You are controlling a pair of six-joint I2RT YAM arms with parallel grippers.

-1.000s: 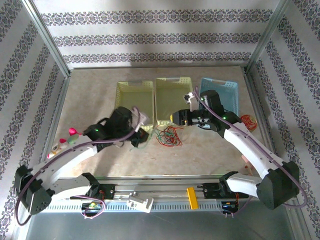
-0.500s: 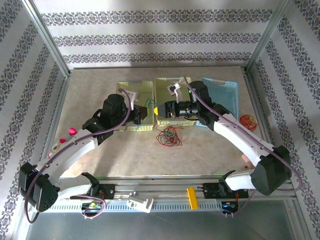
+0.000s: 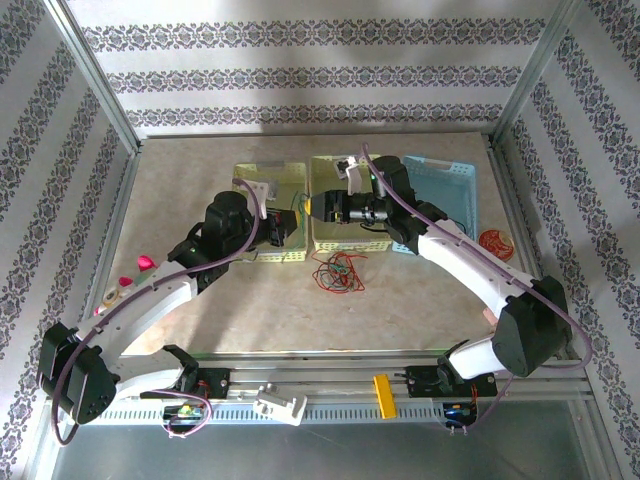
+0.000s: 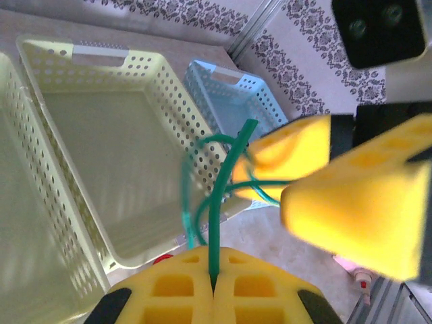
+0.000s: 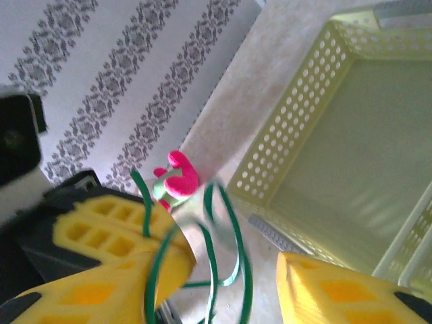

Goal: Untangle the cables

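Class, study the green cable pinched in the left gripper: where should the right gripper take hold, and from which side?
Probably the loose coils of the green cable beyond the left gripper, approached from the right, facing it: it is clamped there, and the coils hang between the open fingers of the right gripper.

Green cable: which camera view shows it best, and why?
Left wrist: the green cable rises sharp from the left gripper's shut jaws. The right wrist view shows its loops blurred by the right gripper's open jaws; the top external view shows a tiny strand between the arms.
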